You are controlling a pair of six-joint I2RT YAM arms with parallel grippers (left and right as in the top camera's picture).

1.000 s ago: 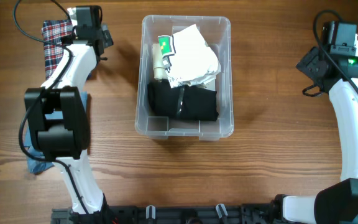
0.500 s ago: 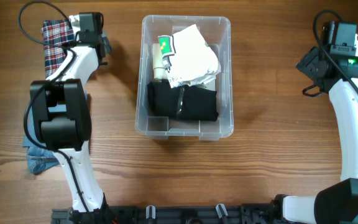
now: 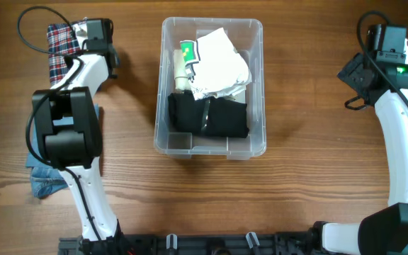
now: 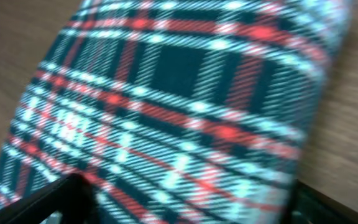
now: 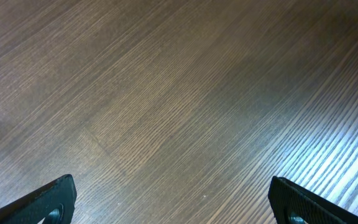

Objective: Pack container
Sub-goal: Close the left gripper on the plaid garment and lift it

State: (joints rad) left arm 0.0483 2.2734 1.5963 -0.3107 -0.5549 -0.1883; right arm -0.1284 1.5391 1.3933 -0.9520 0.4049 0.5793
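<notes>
**Clear bin at centre, both pairs of fingers spread wide**

At the upper left of the overhead frame, a red, white and dark plaid cloth (image 3: pixel 59 49) lies on the bench (image 3: pixel 317 142), with the left arm's wrist over its right edge. The left fingers (image 4: pixel 55 196) stand wide apart, and the plaid fills the space between them. That wrist view is blurred, so whether they touch the cloth cannot be told. A blue denim piece (image 3: pixel 44 185) shows at the lower left, partly under the arm.

The container (image 3: pixel 261 92) sits at upper centre. It is a clear, see-through rectangular bin with a rounded rim. Inside, a white tube (image 3: pixel 183 71) with a green label lies by the left wall. A crumpled white garment (image 3: pixel 222 67) fills the upper half, and a folded black garment (image 3: pixel 207 117) lies below it.

At the far right, the right fingers (image 5: pixel 48 199) are spread wide over bare wood, holding nothing.
</notes>
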